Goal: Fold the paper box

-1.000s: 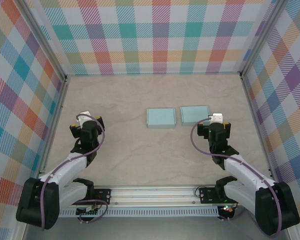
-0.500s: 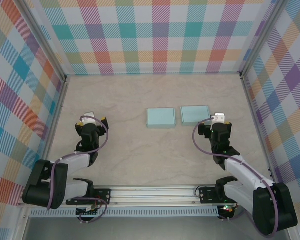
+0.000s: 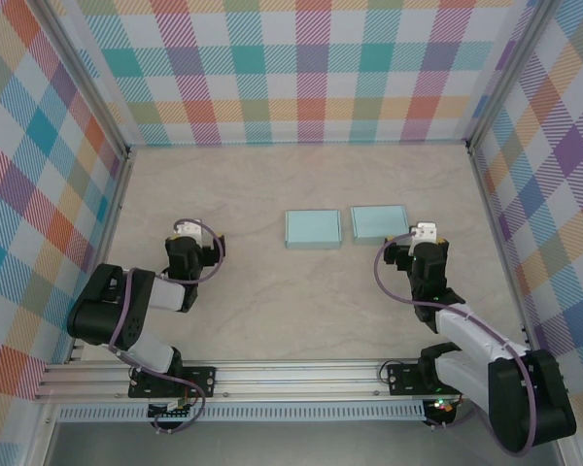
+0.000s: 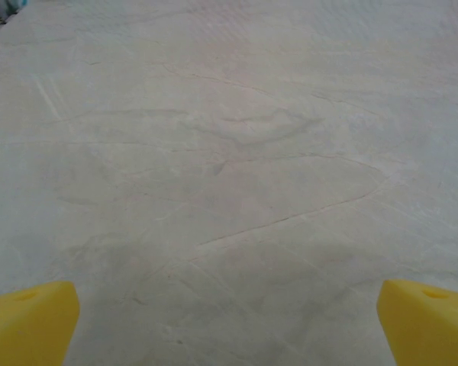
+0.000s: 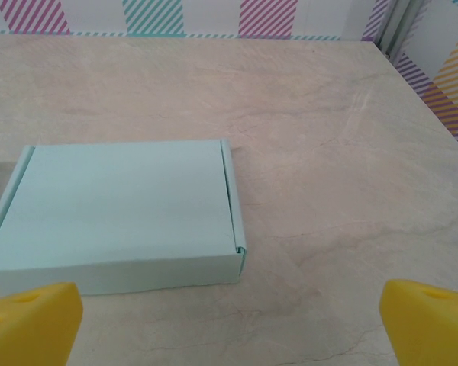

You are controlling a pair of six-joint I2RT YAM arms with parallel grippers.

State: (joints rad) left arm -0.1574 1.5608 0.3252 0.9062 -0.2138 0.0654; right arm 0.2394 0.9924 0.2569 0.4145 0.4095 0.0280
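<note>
1. Your left gripper (image 3: 188, 236) stood wide open and empty. In its wrist view its yellow fingertips (image 4: 29, 320) sat far apart over bare counter (image 3: 301, 301).
2. Your right gripper (image 3: 425, 234) was also spread wide and held nothing, with its fingertips (image 5: 30, 316) at the two lower corners of its wrist view.
3. Two pale teal paper boxes lay flat side by side on the far middle of the counter. The right box (image 5: 122, 213) was just ahead of your right gripper, not touching it. The left box (image 3: 313, 228) was well apart from your left gripper.
4. You should have judged the box as light, thin card that is stiff only along its creases. It would likely slide on the smooth counter at a push and dent under a hard pinch.
5. The best hold looked like the thin lid edge above the near wall, or the seam along the right side. You would have needed the other gripper pressing down on the top to keep the box from sliding.
6. From these views you could not tell which flaps remained loose.
</note>
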